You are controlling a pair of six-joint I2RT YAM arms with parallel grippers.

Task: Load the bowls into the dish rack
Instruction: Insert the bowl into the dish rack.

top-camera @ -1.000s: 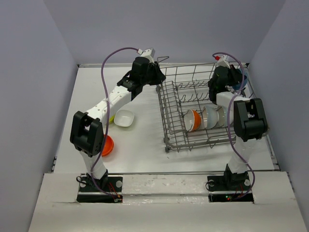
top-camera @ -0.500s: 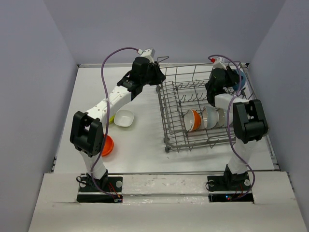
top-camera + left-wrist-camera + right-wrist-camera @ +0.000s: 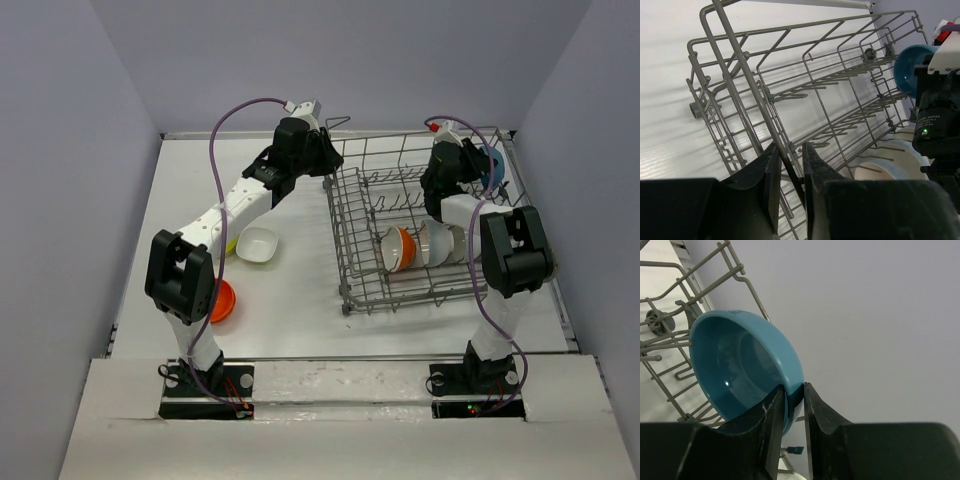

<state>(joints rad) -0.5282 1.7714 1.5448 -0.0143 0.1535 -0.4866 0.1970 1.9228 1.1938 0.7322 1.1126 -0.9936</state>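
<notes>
The grey wire dish rack (image 3: 345,232) stands right of centre. Standing on edge in its near rows are an orange-red bowl (image 3: 403,246) and white bowls (image 3: 436,243). My left gripper (image 3: 327,162) is at the rack's far left corner, shut on a slanting rack wire (image 3: 742,65) that passes between its fingers (image 3: 788,160). My right gripper (image 3: 468,160) is at the far right corner with its jaws on either side of the rim of a blue bowl (image 3: 740,365), which stands on edge among the rack's wires (image 3: 492,165).
On the table left of the rack lie a squarish white bowl (image 3: 257,245), an orange-red bowl (image 3: 223,300) and a yellow-green one (image 3: 232,243), largely hidden behind my left arm. The right wall stands close behind the blue bowl.
My right gripper has shifted a little left at the rack's far right corner, and the blue bowl shows more. The left arm and rack have not moved.
</notes>
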